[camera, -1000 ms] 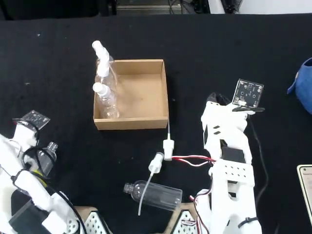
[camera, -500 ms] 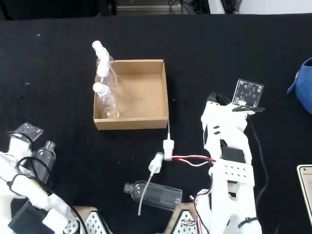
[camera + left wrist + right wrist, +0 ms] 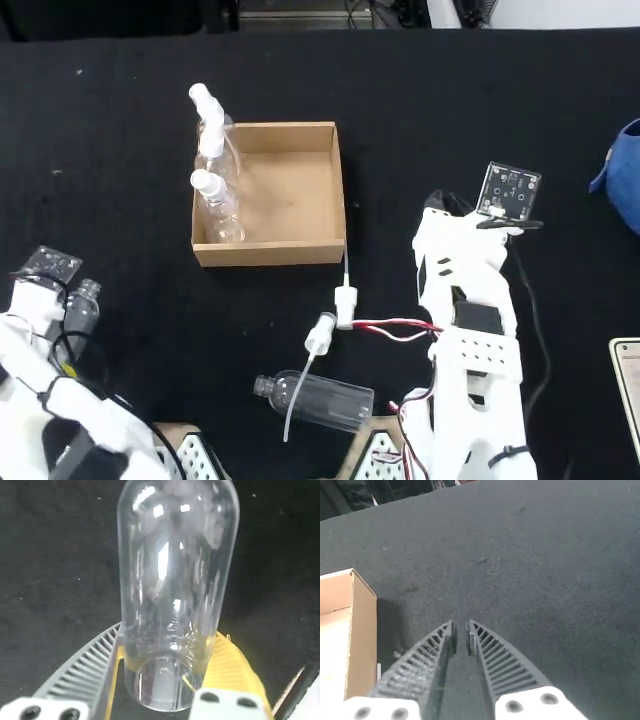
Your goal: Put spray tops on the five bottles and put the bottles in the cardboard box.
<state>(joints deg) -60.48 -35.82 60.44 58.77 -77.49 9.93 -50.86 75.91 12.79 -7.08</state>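
Bottle in hand: a clear bottle (image 3: 82, 305) with no spray top, neck bare, held at the near left edge of the bench (image 3: 500, 100), well apart from the cardboard box (image 3: 268, 254).
Left pincer (image 3: 167, 650): clenched on that bottle, grasping it low down, toward its base as far as I can judge.
Right pincer (image 3: 461, 630): drawn together with only a sliver between the tips, grasping nothing, over bare bench near a corner of the box.
Spray tops: one (image 3: 346, 300) lies just in front of the box; another (image 3: 320, 335) lies beside it, its tube draped over the lying bottle (image 3: 315, 397).
Box contents: three capped bottles (image 3: 215, 205) stand against the left wall.
Risk, slip: smooth round plastic held low could swivel or squirt out if I tilt it or squeeze unevenly.
Risk, capping: the thin tubes look floppy, and one could miss the narrow neck and kink.
Risk, snag: lifting the draped top may drag or roll the lying bottle off the near edge.
Risk, box: a careless drop-in could topple the three standing bottles.
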